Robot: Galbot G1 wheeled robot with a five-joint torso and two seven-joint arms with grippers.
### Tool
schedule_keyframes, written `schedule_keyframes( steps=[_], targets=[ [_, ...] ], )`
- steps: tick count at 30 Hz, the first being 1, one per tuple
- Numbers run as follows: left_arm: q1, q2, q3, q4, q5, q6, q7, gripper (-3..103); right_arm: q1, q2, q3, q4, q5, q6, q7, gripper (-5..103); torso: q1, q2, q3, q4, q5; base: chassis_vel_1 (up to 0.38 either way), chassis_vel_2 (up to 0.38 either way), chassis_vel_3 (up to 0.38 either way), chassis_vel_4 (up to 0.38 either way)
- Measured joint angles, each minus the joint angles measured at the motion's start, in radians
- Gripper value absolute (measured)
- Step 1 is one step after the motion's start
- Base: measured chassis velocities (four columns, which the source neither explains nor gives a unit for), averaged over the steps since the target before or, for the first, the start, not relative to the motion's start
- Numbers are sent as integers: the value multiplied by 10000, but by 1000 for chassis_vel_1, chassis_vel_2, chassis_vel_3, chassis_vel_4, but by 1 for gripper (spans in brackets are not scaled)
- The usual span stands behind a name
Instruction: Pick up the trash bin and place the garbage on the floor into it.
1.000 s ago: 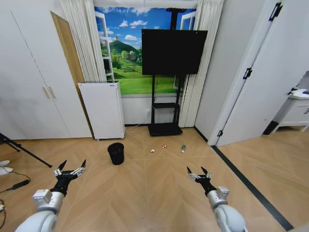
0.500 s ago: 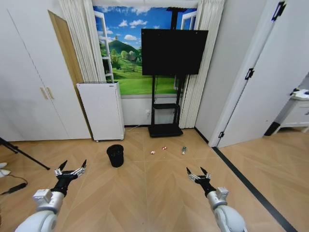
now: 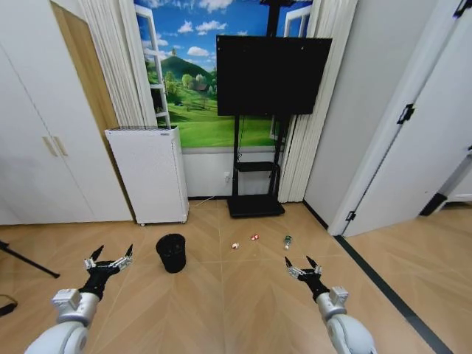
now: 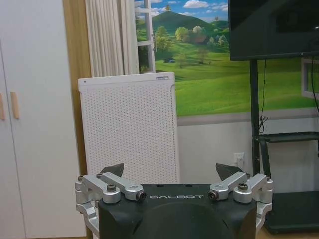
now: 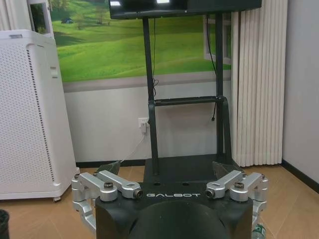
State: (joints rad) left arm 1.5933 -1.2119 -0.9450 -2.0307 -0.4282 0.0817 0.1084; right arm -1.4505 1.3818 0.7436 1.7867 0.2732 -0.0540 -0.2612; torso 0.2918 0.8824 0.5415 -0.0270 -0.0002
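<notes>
Trash bin (image 3: 171, 252): upright on the floor (image 3: 221, 310), ahead and left, not yet lifted. Garbage: two red-and-white scraps (image 3: 245, 242) and green bottle (image 3: 287, 241), lying far right of it. Left gripper (image 3: 108, 260), right gripper (image 3: 303, 267): jaws spread, empty, held near. Nothing is yet collected.

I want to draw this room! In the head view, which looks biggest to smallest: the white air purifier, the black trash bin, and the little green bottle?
1. The white air purifier, biggest.
2. The trash bin.
3. The green bottle, tiny.
The purifier sits farthest away yet still looks biggest, so this order is fairly safe.
</notes>
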Motion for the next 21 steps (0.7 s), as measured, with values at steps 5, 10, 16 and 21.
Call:
schedule_keyframes(
  steps=[5, 10, 16, 21],
  targets=[
    [-36, -2, 4, 93, 2, -2, 48, 100, -1, 38, -49, -11, -148, 10, -8, 100, 1, 1, 0, 0, -11, -363, 370, 376, -368],
    [-60, -2, 3, 151, 1, -10, 66, 100, 1, 60, -69, -28, -226, 10, -16, 100, -1, 1, 0, 7, 15, -333, 354, 353, -347],
    [-148, -8, 30, 293, -4, -32, 100, 100, 11, 93, -125, -37, -335, -15, -32, 100, -5, 3, -3, 1, -3, -332, 349, 350, -344],
    [-183, -31, 64, 372, 0, -37, 104, 100, 17, 114, -169, -67, -409, -46, -33, 100, -6, 2, -3, 6, 17, -371, 362, 366, -350]
  ],
)
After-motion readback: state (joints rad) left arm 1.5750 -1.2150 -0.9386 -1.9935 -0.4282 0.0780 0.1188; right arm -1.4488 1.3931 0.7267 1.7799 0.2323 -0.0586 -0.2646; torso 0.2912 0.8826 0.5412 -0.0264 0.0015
